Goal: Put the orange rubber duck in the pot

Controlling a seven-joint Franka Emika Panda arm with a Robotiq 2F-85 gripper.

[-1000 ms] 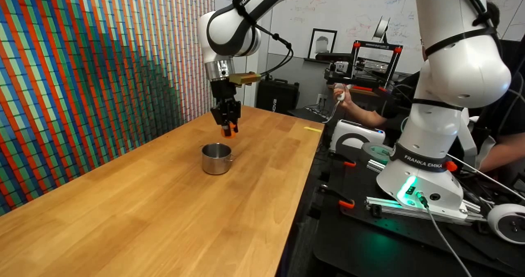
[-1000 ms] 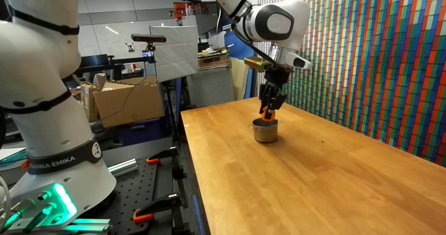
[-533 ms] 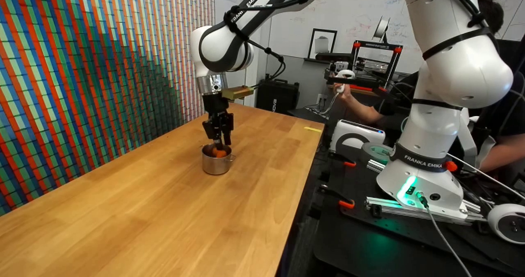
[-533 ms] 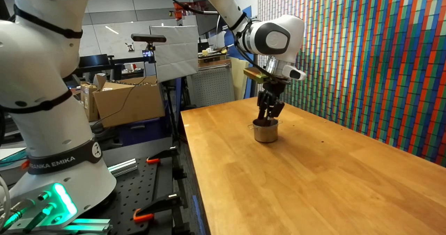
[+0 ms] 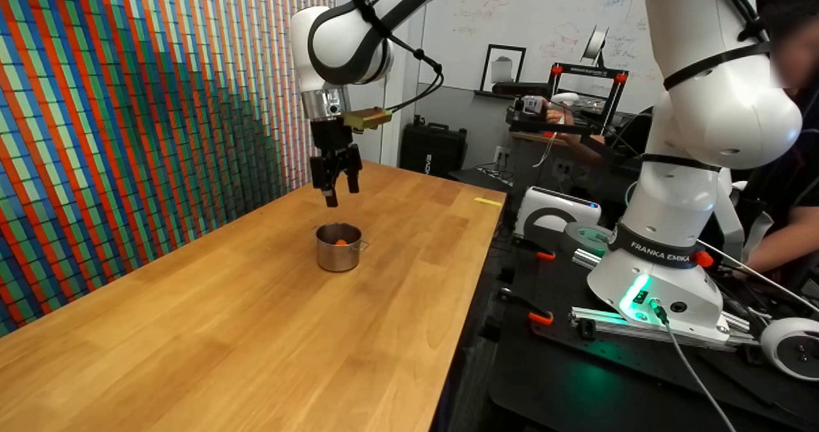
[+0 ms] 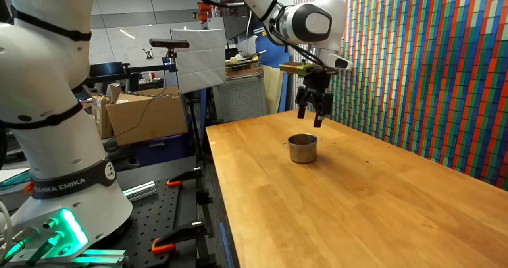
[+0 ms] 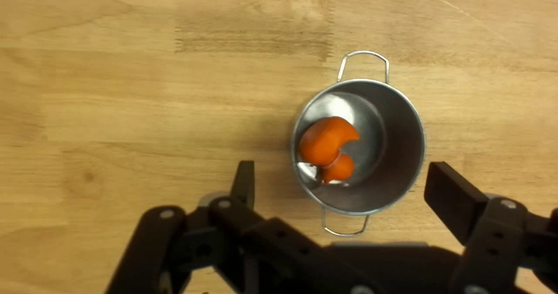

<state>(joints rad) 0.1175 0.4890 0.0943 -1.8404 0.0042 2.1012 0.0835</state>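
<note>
Main bit looks done to me: the bright orange rounded rubber duck (image 7: 324, 143) is inside the short two-handled cylindrical pot of shiny grey metal (image 6: 303, 153), which stands upright below the gripper on the light brown wooden table (image 5: 224, 329). The black two-finger gripper (image 6: 309, 120) itself hangs roughly over the pot, clear of the rim, fingers (image 7: 453, 198) spread wide and nothing between them. I can't spot any part of the placing that's missing, so I'd guess all that's left is moving the gripper out of the way.

As for where the duck is: down below the gripper, past the fingertips, touching neither of them. In the wrist view it shows in the gap between the two fingers but off-centre, nearer the finger on that view's left, and right by the pot's wall on that side (can't tell if it touches). Head end is toward the gripper's base, and I reckon it's tipped on its side. In an exterior view only a bit of orange shows in the pot's mouth
</note>
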